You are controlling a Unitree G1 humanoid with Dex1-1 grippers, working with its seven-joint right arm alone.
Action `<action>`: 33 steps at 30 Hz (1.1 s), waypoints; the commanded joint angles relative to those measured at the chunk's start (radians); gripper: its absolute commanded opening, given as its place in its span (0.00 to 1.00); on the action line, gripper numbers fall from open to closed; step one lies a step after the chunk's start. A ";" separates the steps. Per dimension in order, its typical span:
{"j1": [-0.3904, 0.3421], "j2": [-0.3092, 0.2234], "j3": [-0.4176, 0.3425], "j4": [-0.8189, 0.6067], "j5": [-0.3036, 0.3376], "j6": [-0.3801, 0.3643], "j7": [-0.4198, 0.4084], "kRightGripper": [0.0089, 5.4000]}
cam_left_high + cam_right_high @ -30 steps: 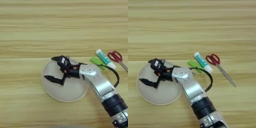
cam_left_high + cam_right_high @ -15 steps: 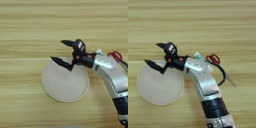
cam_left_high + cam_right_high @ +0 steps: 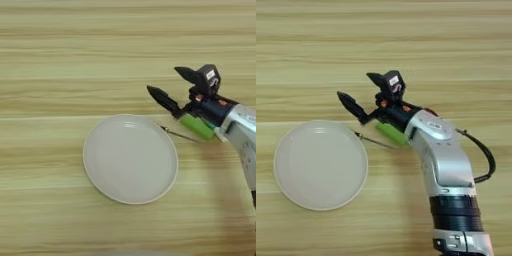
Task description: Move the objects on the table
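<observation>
The large round beige plate [image 3: 129,160] [image 3: 320,165] lies flat with nothing on it. My right gripper [image 3: 162,79] [image 3: 353,84] hovers open just beyond the plate's upper right rim, its two black fingers spread and pointing left, nothing between them. The silver forearm [image 3: 443,160] comes up from the bottom edge. The wrist and forearm cover the white tube and nearly all of the scissors. Only a sliver of red [image 3: 429,109] shows at the arm's far edge. A bright green piece [image 3: 196,126] [image 3: 390,133] lies on the table under the wrist.
A thin dark sliver [image 3: 176,134] [image 3: 373,141] runs along the wooden table [image 3: 60,60] from the green piece toward the plate's rim. A black cable [image 3: 487,159] loops out on the forearm's right side.
The gripper has swung right and away from over the plate's middle, past its upper right rim, to above the tube and scissors. It stayed open throughout. The plate has not moved.
</observation>
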 commanded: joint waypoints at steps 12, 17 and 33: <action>0.063 -0.192 -0.151 0.061 -0.026 -0.102 -0.015 0.99; 0.084 -0.234 -0.181 0.091 -0.012 -0.072 0.009 0.99; 0.088 -0.269 -0.151 0.192 -0.068 -0.108 0.018 0.99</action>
